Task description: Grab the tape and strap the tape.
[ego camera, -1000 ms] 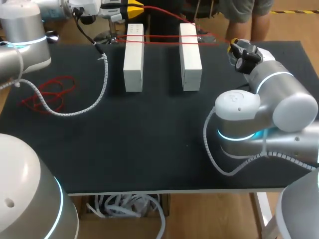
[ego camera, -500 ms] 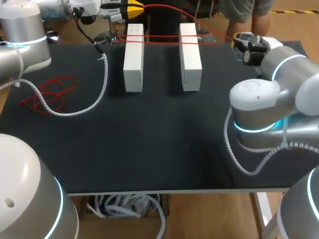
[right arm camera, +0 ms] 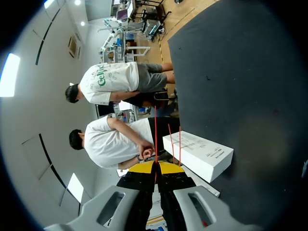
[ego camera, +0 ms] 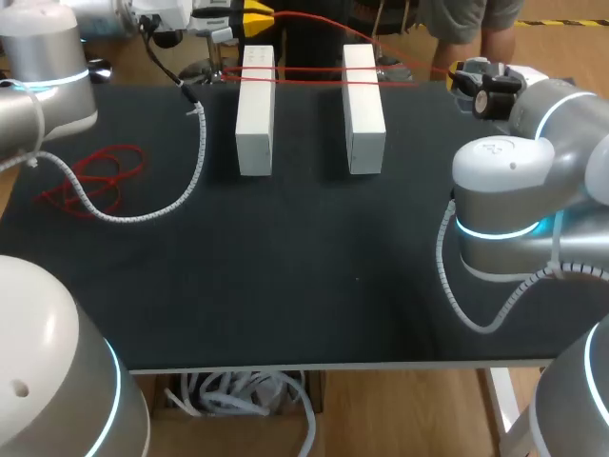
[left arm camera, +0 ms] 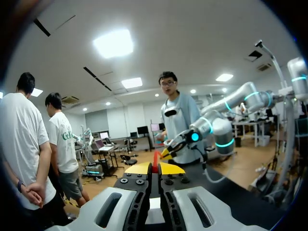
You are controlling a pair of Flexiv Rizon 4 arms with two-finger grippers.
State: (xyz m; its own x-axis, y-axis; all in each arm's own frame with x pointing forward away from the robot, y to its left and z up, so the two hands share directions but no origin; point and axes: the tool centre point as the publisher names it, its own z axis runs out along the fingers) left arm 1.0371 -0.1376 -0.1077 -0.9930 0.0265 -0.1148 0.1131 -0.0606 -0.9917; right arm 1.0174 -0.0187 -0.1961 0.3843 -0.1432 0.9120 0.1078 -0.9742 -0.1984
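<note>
Two white blocks stood side by side, apart, at the far part of the black table. The red tape ran across the far ends of both blocks in close parallel strands. The left gripper was at the far edge beyond the left block, its yellow tips pressed together on the tape. The right gripper was near the far right corner, tips likewise pinched on the tape, which stretched taut ahead of them. A loose red tangle lay on the table's left side, well apart from the blocks.
</note>
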